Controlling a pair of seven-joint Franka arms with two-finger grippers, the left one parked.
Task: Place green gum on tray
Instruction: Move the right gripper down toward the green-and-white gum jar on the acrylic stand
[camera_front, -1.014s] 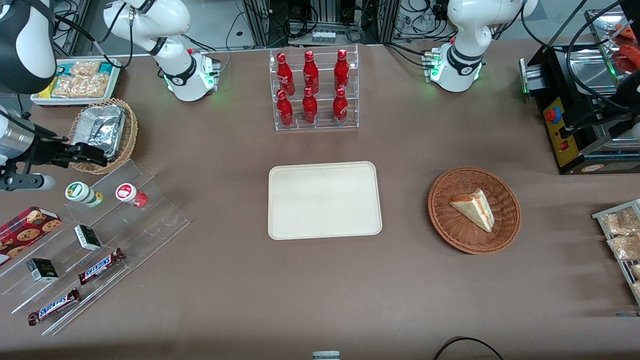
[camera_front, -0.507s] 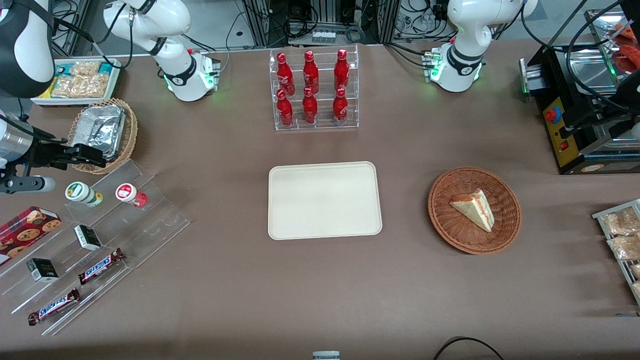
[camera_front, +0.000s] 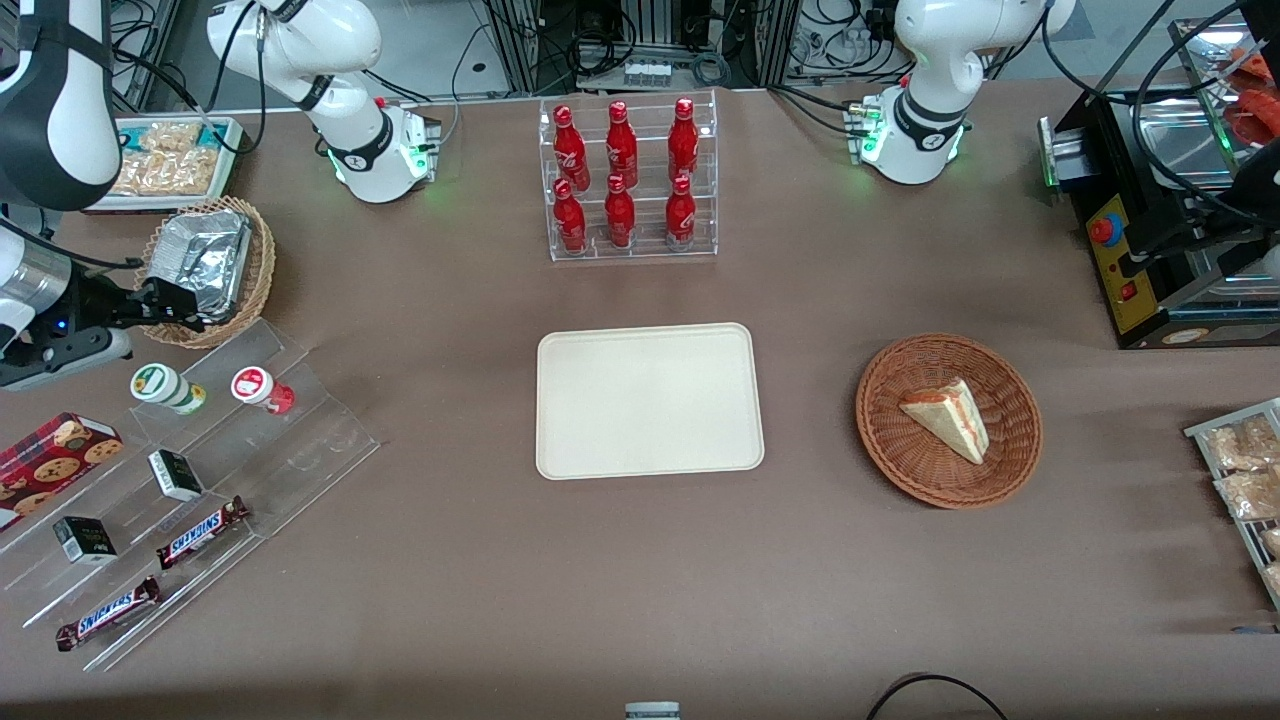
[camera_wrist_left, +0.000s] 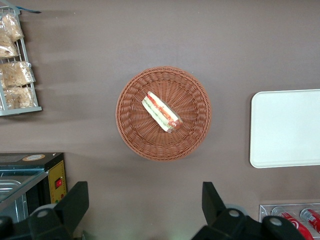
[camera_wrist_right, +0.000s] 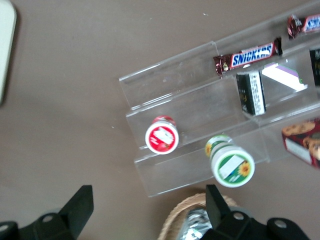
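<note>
The green gum (camera_front: 165, 387) stands on the top step of a clear acrylic shelf (camera_front: 300, 440), beside the red-lidded bottle (camera_front: 258, 388). Both show in the right wrist view, the green gum (camera_wrist_right: 231, 161) and the red one (camera_wrist_right: 162, 136). My right gripper (camera_front: 168, 302) hangs open and empty above the shelf's upper edge, a little farther from the front camera than the green gum; in its own view (camera_wrist_right: 149, 200) the jaws stand wide apart with nothing between them. The cream tray (camera_front: 648, 400) lies bare at the table's middle, well away from the gripper, and its edge shows in the right wrist view (camera_wrist_right: 4, 47).
A wicker basket with a foil container (camera_front: 205, 265) sits under the gripper. Snickers bars (camera_front: 200, 532), small black boxes (camera_front: 174, 474) and a cookie box (camera_front: 50, 460) lie on the shelf. A rack of red bottles (camera_front: 625, 180) and a round basket with a sandwich (camera_front: 948, 420) flank the tray.
The right arm has shifted and the gripper has drawn slightly back toward the working arm's end of the table. The gum bottles and the tray have not moved.
</note>
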